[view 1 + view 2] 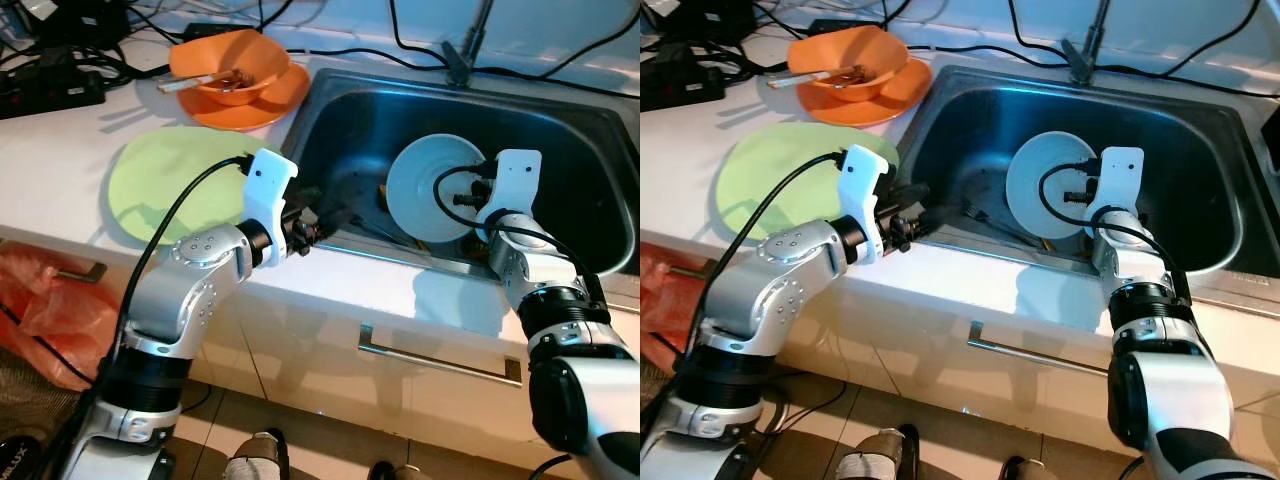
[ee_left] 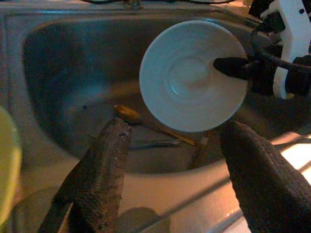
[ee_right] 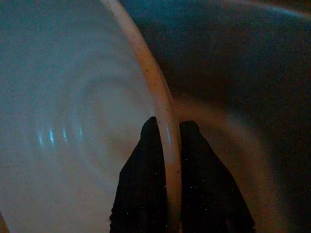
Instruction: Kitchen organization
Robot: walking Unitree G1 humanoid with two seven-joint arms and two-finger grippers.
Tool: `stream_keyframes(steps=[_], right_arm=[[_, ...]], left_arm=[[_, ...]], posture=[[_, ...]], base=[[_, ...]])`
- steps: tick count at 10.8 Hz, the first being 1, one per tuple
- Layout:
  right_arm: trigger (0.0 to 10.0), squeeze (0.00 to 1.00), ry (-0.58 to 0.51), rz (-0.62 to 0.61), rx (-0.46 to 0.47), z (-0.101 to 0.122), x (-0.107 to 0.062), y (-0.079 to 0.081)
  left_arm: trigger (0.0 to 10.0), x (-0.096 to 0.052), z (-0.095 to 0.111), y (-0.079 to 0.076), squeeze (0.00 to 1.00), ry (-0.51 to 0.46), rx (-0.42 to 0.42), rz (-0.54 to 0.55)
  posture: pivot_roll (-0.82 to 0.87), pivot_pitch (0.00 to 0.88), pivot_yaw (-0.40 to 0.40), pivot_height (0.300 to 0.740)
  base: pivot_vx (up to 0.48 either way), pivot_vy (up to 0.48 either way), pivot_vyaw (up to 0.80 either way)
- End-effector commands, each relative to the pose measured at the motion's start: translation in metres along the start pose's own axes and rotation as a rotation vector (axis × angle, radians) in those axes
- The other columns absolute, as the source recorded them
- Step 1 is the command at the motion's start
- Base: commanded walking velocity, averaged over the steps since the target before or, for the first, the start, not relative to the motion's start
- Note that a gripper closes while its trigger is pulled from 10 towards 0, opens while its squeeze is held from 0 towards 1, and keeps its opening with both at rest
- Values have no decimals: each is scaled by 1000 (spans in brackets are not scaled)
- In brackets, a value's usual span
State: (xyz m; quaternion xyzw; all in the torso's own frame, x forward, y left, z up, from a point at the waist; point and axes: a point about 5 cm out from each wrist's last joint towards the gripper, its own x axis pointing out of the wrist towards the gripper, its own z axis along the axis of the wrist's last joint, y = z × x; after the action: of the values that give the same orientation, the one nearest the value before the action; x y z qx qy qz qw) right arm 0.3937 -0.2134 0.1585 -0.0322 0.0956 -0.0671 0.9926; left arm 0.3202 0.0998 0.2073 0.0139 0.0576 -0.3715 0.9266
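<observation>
Nearest the camera, a cabinet front with a metal drawer handle [image 1: 440, 357] runs below the white countertop [image 1: 60, 150]; floor tiles lie beneath. The left gripper [image 1: 322, 222] reaches over the counter's front lip to the near left rim of the stainless steel sink [image 1: 560, 120], its two fingers [image 2: 99, 170] spread apart and holding nothing. In the left wrist view they frame open basin space.

The right gripper [image 3: 167, 141] is lowered inside the basin at the near wall, clamped on the rim of a pale blue-white bowl [image 1: 432, 187]: one finger lies inside the rim, the other outside, with the edge pinched between them. The bowl stands tilted on edge, lifted clear of the basin floor, its hollow facing the left gripper. Under and just to the front left of it on the sink bottom lie a spoon with a golden bowl [image 2: 127, 113], a darker utensil [image 2: 153, 143] and what seem to be chopsticks [image 2: 200, 148]. The left and far parts of the basin are bare metal.

Left of the sink, a light green plate [image 1: 165, 185] lies flat on the countertop, near the basin edge. Farther back, an orange bowl [image 1: 228, 65] sits on an orange plate [image 1: 275, 100], holding utensils, close to the sink's far left corner. Black cables [image 1: 70, 60] trail along the back of the counter, and the base of the faucet [image 1: 460, 55] rises behind the far rim.
</observation>
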Motion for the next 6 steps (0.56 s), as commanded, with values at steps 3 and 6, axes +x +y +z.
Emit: stream_keyframes(steps=[3,6], right_arm=[[0,0,112,67,-58,-33,-3,10],[10000,0,144,146,-85,-38,-3,24]], left_arm=[[10000,-1,8,-4,1000,4,36,-25],[10000,-2,13,-2,1000,-3,54,-13]], posture=[[265,151,29,740],[269,155,27,740]], base=[[0,0,0],[0,0,0]])
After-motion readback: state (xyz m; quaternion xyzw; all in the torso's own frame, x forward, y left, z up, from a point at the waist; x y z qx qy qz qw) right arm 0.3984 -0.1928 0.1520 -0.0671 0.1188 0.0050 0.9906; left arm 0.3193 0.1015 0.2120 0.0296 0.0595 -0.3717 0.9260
